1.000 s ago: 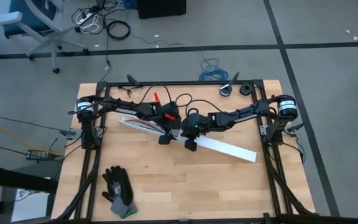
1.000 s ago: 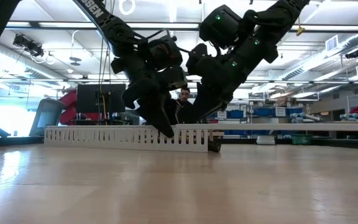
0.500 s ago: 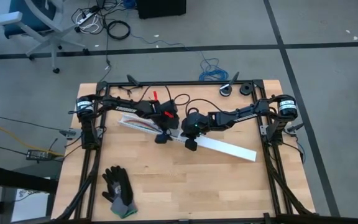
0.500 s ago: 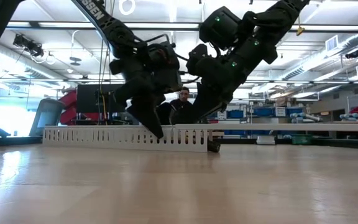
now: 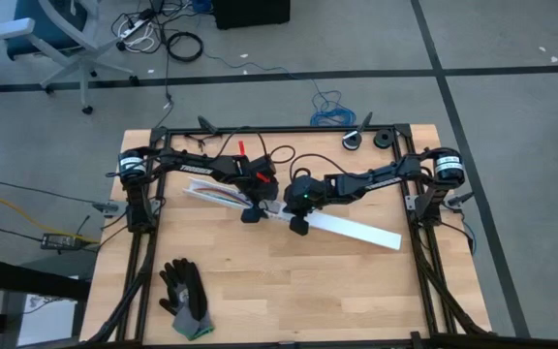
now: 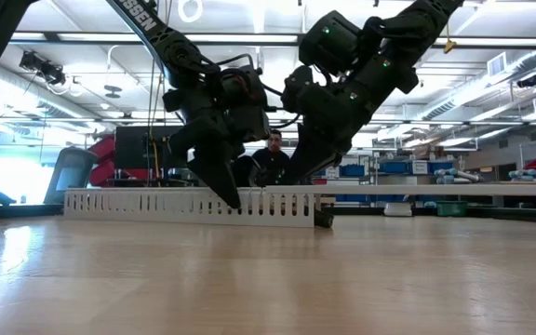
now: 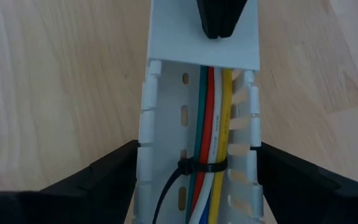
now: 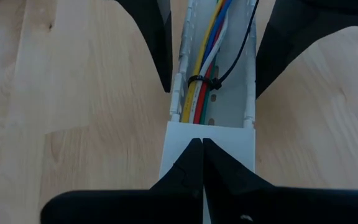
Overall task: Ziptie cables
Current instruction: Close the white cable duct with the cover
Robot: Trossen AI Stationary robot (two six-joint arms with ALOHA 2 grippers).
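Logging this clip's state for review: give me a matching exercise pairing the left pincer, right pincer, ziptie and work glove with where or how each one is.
Things:
1. left pincer
2. right pincer
3. ziptie
4. work glove

States:
A. looped around the cables inside the slotted white duct
B. lying alone near the table's front left corner
C. shut, tips on the solid white duct cover
D. open, one finger on each side of the duct

Pairs: 1-D, 2-C, 3-A, 4-B
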